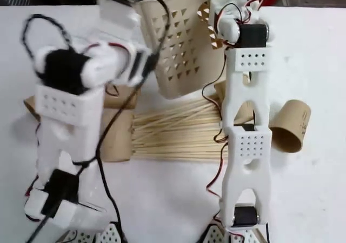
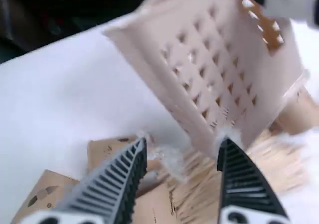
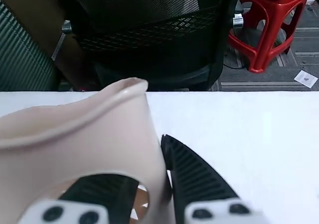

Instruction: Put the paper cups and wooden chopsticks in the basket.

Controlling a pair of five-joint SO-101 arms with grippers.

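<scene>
just under the spread left gripper (image 2: 184, 143), see wooden chopsticks (image 1: 173, 135) lying arm to arm, nearer it than the right gripper (image 3: 142, 179) pinching the basket (image 1: 184, 43) wall.

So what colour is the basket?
The basket is pale beige, with rows of little triangle holes. The high view shows it best.

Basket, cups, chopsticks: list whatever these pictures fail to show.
- Inside of the basket: high view, its tilted perforated wall faces the camera.
- Number of paper cups: high view, the left arm and right arm cover some.
- One end of the chopsticks pile: high view, the right arm lies across it.
</scene>
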